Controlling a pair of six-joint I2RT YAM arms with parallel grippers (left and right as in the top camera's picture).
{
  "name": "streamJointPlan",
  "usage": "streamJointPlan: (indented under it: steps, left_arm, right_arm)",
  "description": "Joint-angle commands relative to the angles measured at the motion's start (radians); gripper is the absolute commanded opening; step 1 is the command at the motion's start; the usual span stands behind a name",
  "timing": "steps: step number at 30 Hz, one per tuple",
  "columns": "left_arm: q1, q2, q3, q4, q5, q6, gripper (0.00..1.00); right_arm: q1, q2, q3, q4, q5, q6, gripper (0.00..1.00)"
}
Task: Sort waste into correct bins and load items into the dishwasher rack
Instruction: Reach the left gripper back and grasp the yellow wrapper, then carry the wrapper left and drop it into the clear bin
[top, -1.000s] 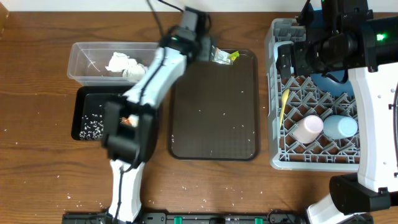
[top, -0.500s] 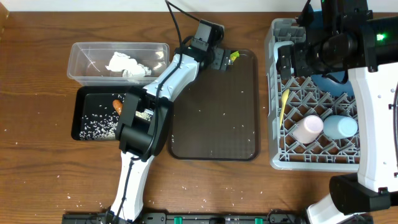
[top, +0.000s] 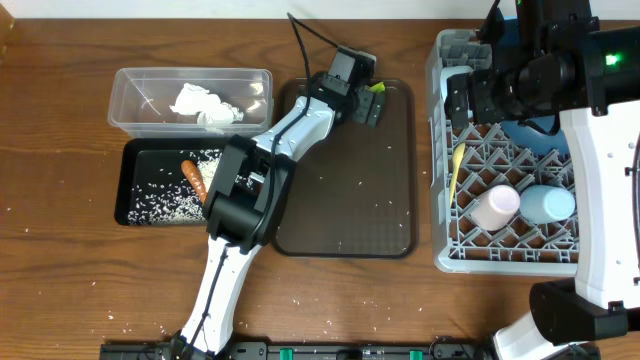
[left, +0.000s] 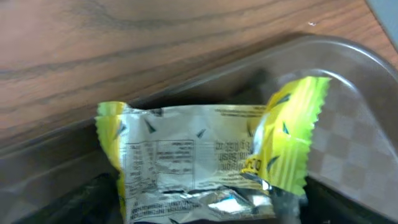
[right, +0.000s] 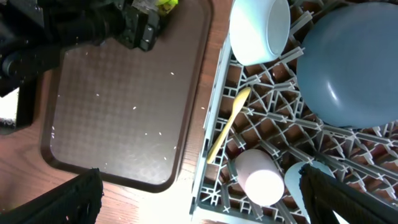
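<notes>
The yellow-green wrapper (top: 377, 90) lies in the back right corner of the brown tray. In the left wrist view the wrapper (left: 205, 158) fills the lower middle of the frame. My left gripper (top: 366, 103) is open with a finger on either side of it (left: 205, 214). The clear tub (top: 128, 112) holds the napkin (top: 200, 103). The black tray (top: 128, 190) holds the carrot (top: 192, 177) and rice (top: 160, 205). My right gripper (top: 460, 95) is open and empty above the rack (top: 445, 255). The rack holds bowl (right: 258, 28), plate (right: 348, 68), spoon (right: 229, 124), pink cup (right: 261, 180) and blue cup (top: 548, 205).
The brown serving tray (top: 345, 190) lies between the bins and the rack, with a few rice grains on it. Scattered grains also lie on the wooden table in front of the tray.
My left arm has swung right along the tray's back edge to the wrapper. The carrot and rice in the black tray have come into view. The right arm has not moved.
</notes>
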Motion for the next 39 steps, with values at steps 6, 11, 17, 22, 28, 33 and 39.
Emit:
streamJointPlan:
  steps: [6, 11, 17, 22, 28, 33, 39]
  left_arm:
    - [0.007, 0.036, 0.006, -0.01, -0.049, 0.004, 0.28]
    - [0.007, -0.005, 0.006, -0.043, -0.049, 0.003, 0.06]
    - [0.014, -0.163, 0.006, -0.174, -0.05, 0.0, 0.06]
    - [0.055, -0.358, 0.006, -0.305, -0.079, -0.004, 0.06]
    - [0.161, -0.495, 0.006, -0.466, -0.201, -0.047, 0.06]
    - [0.273, -0.473, 0.005, -0.6, -0.301, -0.062, 0.06]
    - [0.379, -0.374, -0.008, -0.618, -0.301, -0.089, 0.07]
  right_arm:
    - [-0.004, -0.009, 0.002, -0.004, 0.008, -0.005, 0.99]
    - [-0.004, -0.009, 0.002, -0.003, 0.008, -0.005, 0.99]
    - [-0.004, -0.009, 0.002, -0.002, 0.008, -0.005, 0.99]
    - [-0.004, -0.009, 0.002, 0.001, 0.008, -0.005, 0.99]
    - [-0.004, -0.009, 0.002, 0.001, 0.008, -0.005, 0.99]
    - [-0.004, -0.007, 0.002, 0.01, 0.007, -0.005, 0.99]
    - [-0.004, -0.006, 0.002, 0.013, 0.007, -0.005, 0.99]
